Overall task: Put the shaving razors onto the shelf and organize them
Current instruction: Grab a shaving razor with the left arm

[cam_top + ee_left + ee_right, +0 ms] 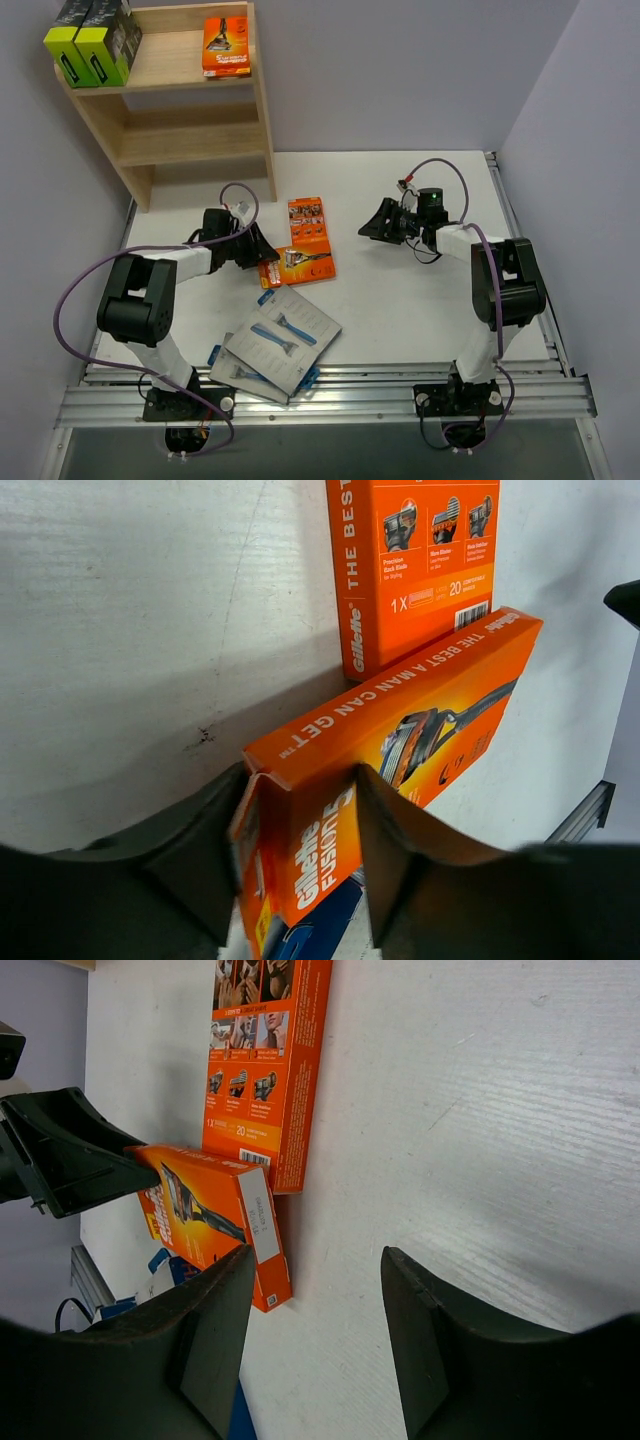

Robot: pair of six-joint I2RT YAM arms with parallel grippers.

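Currently: grasp step on one pack. Low over the white bench (420,300), the left end effector (257,250) has its two fingers pressed against opposite faces of the near end of a flat orange cardboard razor pack (400,730). I read this as gripping the pack. The pack looks to be lying flat, printed front up (its narrow slogan side also shows in the left wrist view), and the fingers pinch across its thin dimension. Near its far end a second orange razor pack (306,218) lies flat, printed back up.

Off to the right of both packs, the right end effector (318,1260) is open and holds nothing, with only bare bench between its fingers. Probably waiting its turn.

The light natural-wood two-tier shelf (262,110) stands at the far left. On its top tier, black boxes with lime-green sides (95,40) are grouped at the left and one shelved orange pack (226,45) sits at the right. Judgement: sorting by kind, so the gripped pack belongs beside that one. Flat grey cards showing blue razors (288,330) lie by the bench's near edge, not yet shelved.
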